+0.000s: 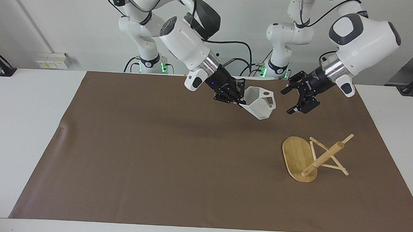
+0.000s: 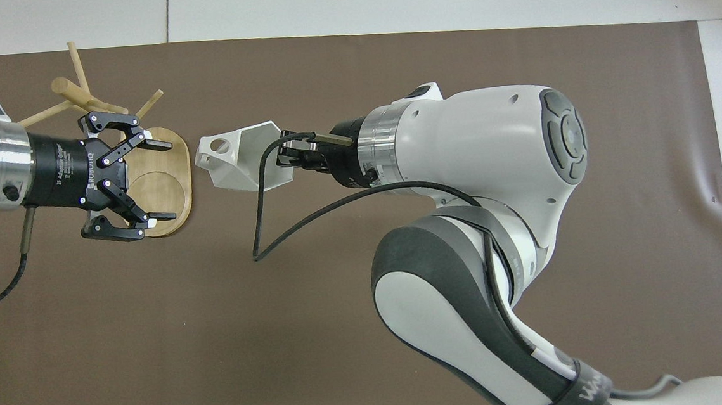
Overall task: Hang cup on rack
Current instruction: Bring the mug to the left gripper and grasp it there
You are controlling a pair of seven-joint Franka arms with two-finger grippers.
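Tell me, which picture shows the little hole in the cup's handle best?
The overhead view: the cup, held up by the right gripper, turns its handle hole toward that camera, round and clear. The facing view shows the cup too, but there the hole looks like a thin oval.

The right pincer (image 2: 286, 160) is clamped on the rim of the cup (image 2: 237, 165), holding it in the air with its handle hole pointing toward the left pincer (image 2: 159, 178). That left pincer is spread wide, empty, facing the cup across a small gap. Under the left pincer sits the rack (image 2: 163, 184), its oval base on the brown mat (image 2: 367, 291) covering the counter (image 2: 385, 0).
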